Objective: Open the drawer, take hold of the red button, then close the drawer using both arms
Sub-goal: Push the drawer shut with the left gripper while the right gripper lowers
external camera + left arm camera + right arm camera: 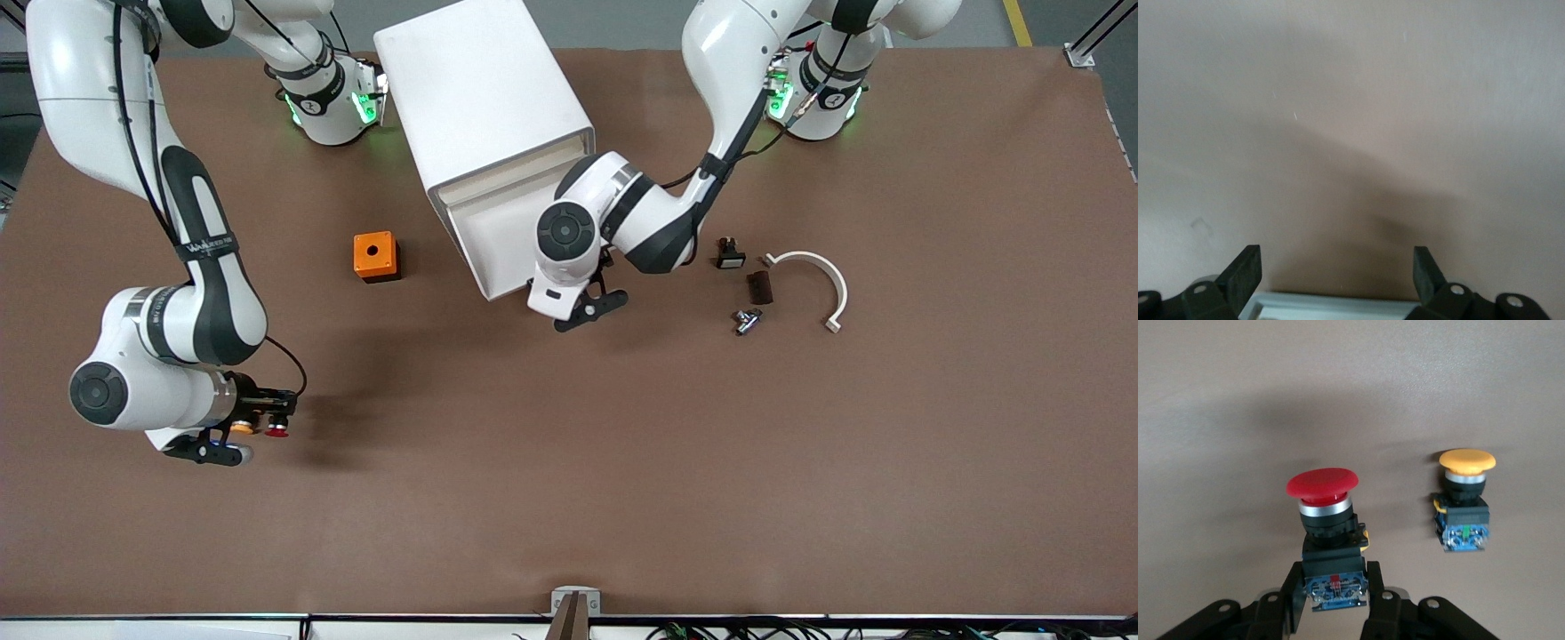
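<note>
The left gripper (594,307), fingers spread and empty, sits at the open drawer (498,244) front near the table's middle, so it is the nearer arm to push. The right gripper (258,427) clamps the red button (1323,487) toward its own table end.

The button (1328,533) has a red mushroom cap, a silver collar and a black-and-blue body, and is clamped by its body between the fingers of the right tool (1336,597), over the bench toward the right arm's end. The drawer (498,236), shallow and white, stands pulled out of the white cabinet (484,89), its front edge between the spread fingers of the left tool (1336,277).
</note>
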`<control>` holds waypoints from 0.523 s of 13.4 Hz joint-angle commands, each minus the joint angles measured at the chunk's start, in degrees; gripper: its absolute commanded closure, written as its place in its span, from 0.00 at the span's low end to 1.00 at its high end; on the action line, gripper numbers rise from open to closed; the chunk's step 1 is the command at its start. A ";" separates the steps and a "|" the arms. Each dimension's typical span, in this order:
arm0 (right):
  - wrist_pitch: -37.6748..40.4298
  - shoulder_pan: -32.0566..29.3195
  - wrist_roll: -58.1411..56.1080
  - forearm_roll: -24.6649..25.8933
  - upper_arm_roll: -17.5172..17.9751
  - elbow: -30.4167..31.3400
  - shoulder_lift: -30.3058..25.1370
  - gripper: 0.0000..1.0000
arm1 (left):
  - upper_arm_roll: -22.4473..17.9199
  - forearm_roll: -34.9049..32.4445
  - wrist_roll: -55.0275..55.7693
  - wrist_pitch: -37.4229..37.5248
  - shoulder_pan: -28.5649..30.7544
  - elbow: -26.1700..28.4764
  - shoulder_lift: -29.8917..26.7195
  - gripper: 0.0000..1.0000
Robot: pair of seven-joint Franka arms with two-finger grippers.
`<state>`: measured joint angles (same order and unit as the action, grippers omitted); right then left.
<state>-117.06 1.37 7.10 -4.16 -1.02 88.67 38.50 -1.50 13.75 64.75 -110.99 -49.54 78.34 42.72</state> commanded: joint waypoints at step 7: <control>-6.69 -2.16 -2.62 0.82 1.11 0.19 4.48 0.33 | 7.73 -1.18 8.11 -0.98 -1.52 4.45 -3.17 0.00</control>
<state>-123.52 0.25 4.98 -4.12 -1.02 89.79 42.55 5.03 13.74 71.15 -111.04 -51.07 80.46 41.36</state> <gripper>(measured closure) 0.551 0.000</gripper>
